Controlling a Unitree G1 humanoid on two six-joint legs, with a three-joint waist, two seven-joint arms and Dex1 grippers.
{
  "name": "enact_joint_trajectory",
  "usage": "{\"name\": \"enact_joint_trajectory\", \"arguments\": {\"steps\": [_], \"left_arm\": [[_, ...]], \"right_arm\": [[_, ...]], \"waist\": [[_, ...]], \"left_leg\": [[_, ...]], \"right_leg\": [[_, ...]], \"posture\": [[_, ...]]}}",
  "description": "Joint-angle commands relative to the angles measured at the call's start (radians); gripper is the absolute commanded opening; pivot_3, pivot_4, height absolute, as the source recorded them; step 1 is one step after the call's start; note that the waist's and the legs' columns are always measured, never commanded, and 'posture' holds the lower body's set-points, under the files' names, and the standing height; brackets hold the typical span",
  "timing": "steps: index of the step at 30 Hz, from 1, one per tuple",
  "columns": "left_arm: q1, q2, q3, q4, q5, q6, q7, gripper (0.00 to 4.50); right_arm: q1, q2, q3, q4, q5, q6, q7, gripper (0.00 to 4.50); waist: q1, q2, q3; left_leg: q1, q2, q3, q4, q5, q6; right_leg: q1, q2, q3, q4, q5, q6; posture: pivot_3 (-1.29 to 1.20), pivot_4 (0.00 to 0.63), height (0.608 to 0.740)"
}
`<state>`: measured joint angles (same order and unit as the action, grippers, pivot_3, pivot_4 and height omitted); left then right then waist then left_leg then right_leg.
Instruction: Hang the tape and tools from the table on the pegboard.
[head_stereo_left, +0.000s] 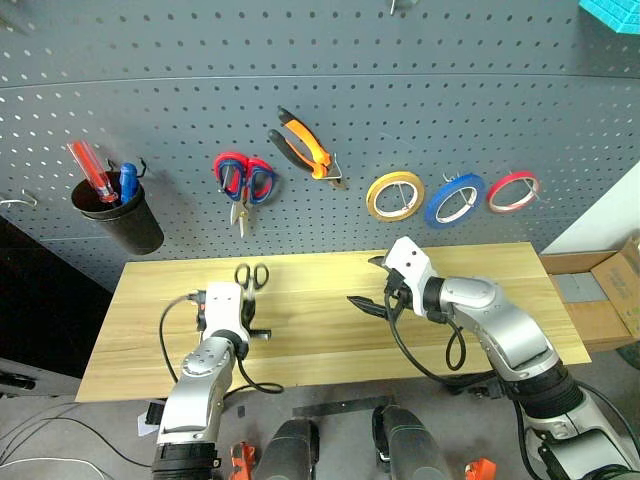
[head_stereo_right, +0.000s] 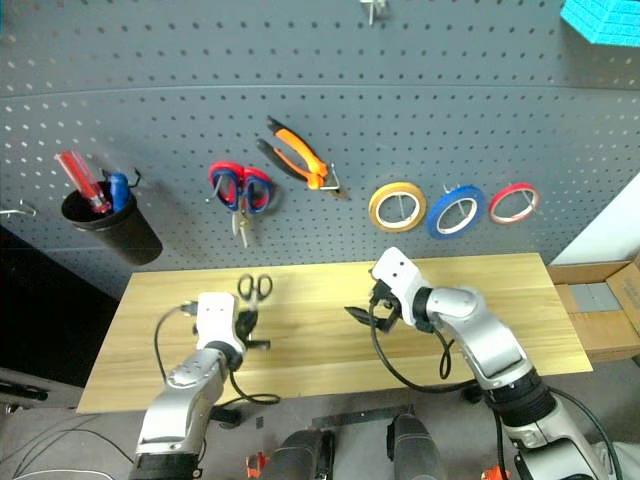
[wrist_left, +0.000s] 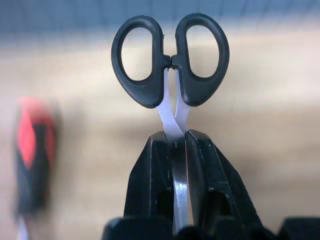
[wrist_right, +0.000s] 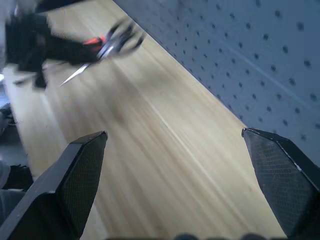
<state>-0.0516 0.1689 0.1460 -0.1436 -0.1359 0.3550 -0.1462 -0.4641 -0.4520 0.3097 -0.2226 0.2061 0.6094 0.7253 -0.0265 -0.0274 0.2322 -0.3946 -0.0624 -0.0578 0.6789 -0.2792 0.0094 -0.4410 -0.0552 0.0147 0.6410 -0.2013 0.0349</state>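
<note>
My left gripper (wrist_left: 179, 150) is clamping the blades of the black scissors (wrist_left: 170, 60) between its two fingers, and the two handle loops are pointing away from me, toward the pegboard (head_stereo_left: 400, 110). In the head views the scissors (head_stereo_left: 252, 275) are sitting just above the left part of the surface (head_stereo_left: 300, 340). A blurred red-and-black thing (wrist_left: 31, 160) is lying on the surface beside my left gripper; I think it is the screwdriver, but I cannot tell for sure.

My right gripper (head_stereo_left: 378, 285) is hanging over the middle of the surface with its fingers (wrist_right: 82, 170) spread wide, and it is holding nothing. It is pointing to the left, toward my other arm.

Farther away, on the pegboard, the pliers (head_stereo_left: 302, 145) are hanging tilted on a hook near the middle. To the right of them the yellow tape (head_stereo_left: 395, 195), the blue tape (head_stereo_left: 455, 198) and the red tape (head_stereo_left: 513, 191) are hanging in a row, each on its own hook. To the left of the pliers the red-and-blue scissors (head_stereo_left: 244, 180) are hanging with the blades down. At the far left a black cup (head_stereo_left: 118, 215) is hanging on the board, and a red screwdriver (head_stereo_left: 90, 168) and a blue screwdriver (head_stereo_left: 128, 180) are standing in it.
</note>
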Motion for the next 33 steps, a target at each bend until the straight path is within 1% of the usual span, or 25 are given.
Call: {"name": "enact_joint_trajectory", "arguments": {"steps": [1,3,5,7,8,12,17,22,33], "left_arm": [[0.032,0.000,0.050,-0.159,-0.072,-0.230,-0.073,0.10],[0.066,0.032,0.033,-0.201,-0.052,-0.321,-0.124,0.10],[0.082,0.090,-0.022,-0.212,0.064,-0.438,-0.140,0.10],[0.080,0.104,-0.054,-0.226,0.102,-0.482,-0.138,0.10],[0.078,0.098,-0.064,-0.240,0.102,-0.485,-0.132,0.10],[0.082,0.093,-0.074,-0.265,0.116,-0.497,-0.112,0.10],[0.068,0.074,-0.047,-0.250,0.126,-0.476,-0.061,0.10],[0.054,0.076,-0.067,-0.217,0.137,-0.444,-0.059,0.10],[0.010,0.064,-0.059,-0.165,0.157,-0.460,-0.021,0.10]], "right_arm": [[-0.043,-0.001,-0.036,-0.092,0.095,-0.025,0.102,4.50],[-0.064,0.006,-0.047,-0.110,0.134,-0.024,0.137,4.50],[-0.095,0.023,-0.052,-0.089,0.151,-0.027,0.151,4.50],[-0.112,0.032,-0.048,-0.064,0.150,-0.037,0.158,4.50],[-0.118,0.033,-0.042,-0.049,0.143,-0.050,0.166,4.50],[-0.140,0.045,-0.032,-0.004,0.124,-0.087,0.187,4.50],[-0.157,0.055,-0.025,0.016,0.116,-0.109,0.197,4.50],[-0.159,0.060,-0.024,0.016,0.111,-0.113,0.199,4.50],[-0.148,0.052,-0.025,0.004,0.098,-0.106,0.193,4.50]], "waist": [[0.001,0.000,0.000],[-0.003,0.000,0.000],[-0.001,0.000,0.000],[0.004,0.000,0.000],[0.009,-0.001,-0.001],[0.027,-0.003,-0.002],[0.031,-0.003,-0.002],[0.034,-0.003,-0.003],[0.034,-0.003,-0.003]], "left_leg": [[-0.001,0.000,0.000,0.000,0.000,0.000],[-0.001,0.001,-0.001,0.000,0.000,0.000],[-0.001,0.001,0.000,-0.001,-0.001,-0.001],[0.000,0.001,-0.001,-0.001,-0.001,0.000],[0.000,0.001,-0.001,-0.001,-0.001,0.000],[0.000,0.000,-0.001,0.000,-0.001,0.000],[0.000,0.000,-0.001,0.000,-0.001,0.000],[0.000,0.000,-0.001,0.000,-0.001,0.000],[0.000,0.000,-0.001,0.000,0.000,-0.001]], "right_leg": [[0.000,0.000,0.000,0.000,0.000,0.000],[-0.001,0.000,0.001,0.000,0.000,0.000],[-0.001,0.000,0.001,0.000,0.000,-0.001],[0.000,0.000,0.001,0.000,0.000,-0.001],[0.000,0.000,0.000,0.000,0.000,-0.001],[0.000,0.000,-0.001,0.000,0.000,0.000],[0.000,0.001,-0.002,0.001,0.000,0.000],[0.000,0.001,-0.003,0.001,0.000,0.000],[-0.001,0.001,-0.003,0.001,0.000,0.000]], "posture": [[-0.02,0.197,0.740],[-0.01,0.194,0.740],[0.01,0.189,0.740],[0.02,0.187,0.740],[0.03,0.178,0.740],[0.04,0.175,0.740],[0.05,0.170,0.740],[0.05,0.170,0.740],[0.03,0.171,0.740]]}}
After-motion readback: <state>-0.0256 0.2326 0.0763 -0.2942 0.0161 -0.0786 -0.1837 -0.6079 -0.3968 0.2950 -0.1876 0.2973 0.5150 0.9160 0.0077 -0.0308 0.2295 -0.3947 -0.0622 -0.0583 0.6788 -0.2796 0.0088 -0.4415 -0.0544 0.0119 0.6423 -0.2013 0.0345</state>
